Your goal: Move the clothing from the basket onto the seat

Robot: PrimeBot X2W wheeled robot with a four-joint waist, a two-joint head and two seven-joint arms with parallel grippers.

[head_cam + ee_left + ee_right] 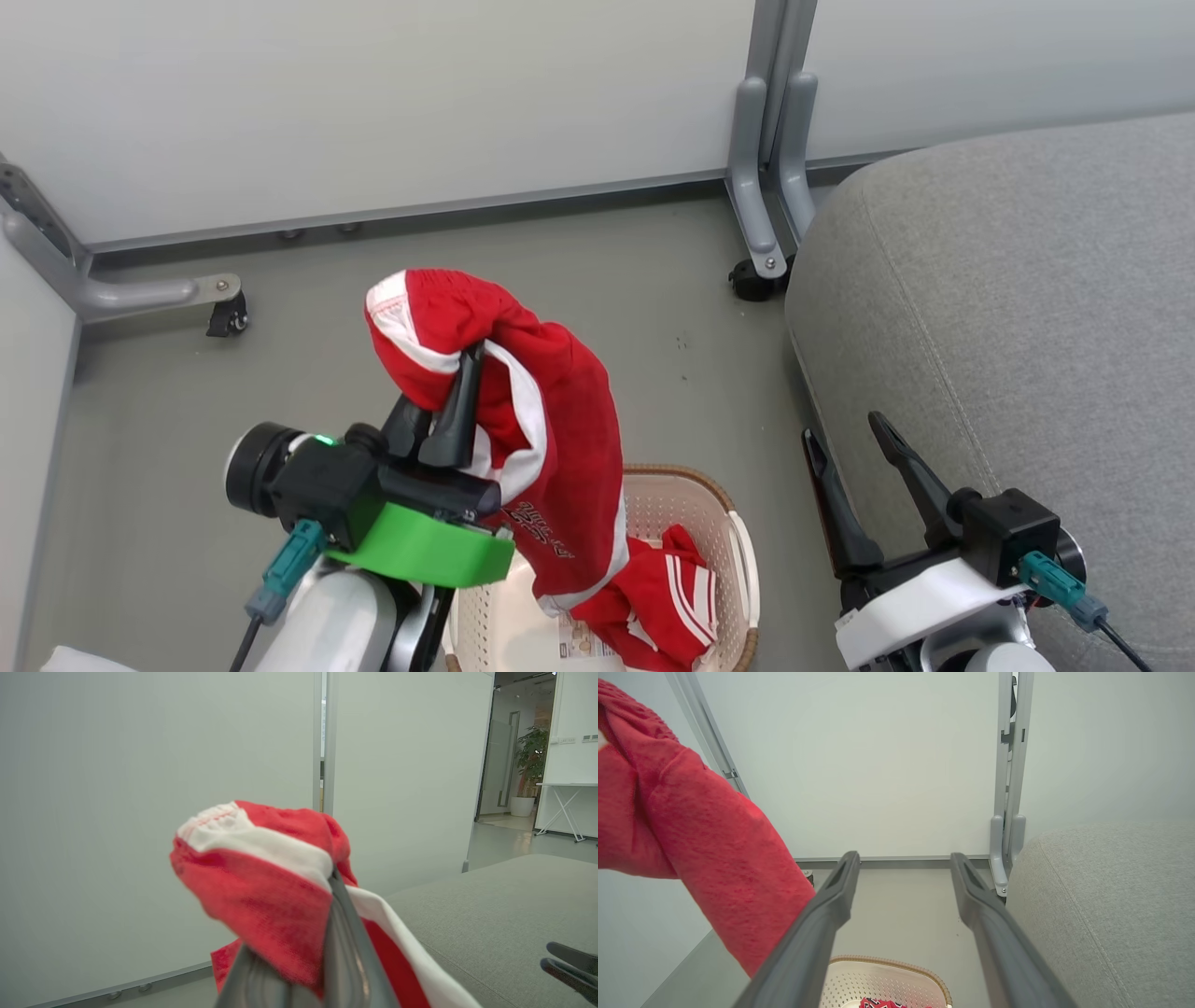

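Red shorts (551, 411): thin knit fabric, gathered red waistband, white side stripe and hem trim; black-and-white lettering near the hem, upside down and not legible; bunched over the left gripper (448, 383), its jaws clamped together on the fabric by the waistband; the shorts held up above the floor (607, 280), hem hanging over the basket (738, 532).

Basket: cream perforated plastic, rounded, brown woven-look rim, white handle; second red garment (667, 597) with three white stripes crumpled inside; printed sticker (583, 639) on the bottom, text too small to read.

Right gripper (845, 429): long dark jaws wide apart, holding nothing, poised beside the edge of the seat (1008, 308); the seat is grey woven upholstery with a rounded corner and stitched seam, nothing red on it.

Pale partition panels (373, 93) on grey metal feet behind.
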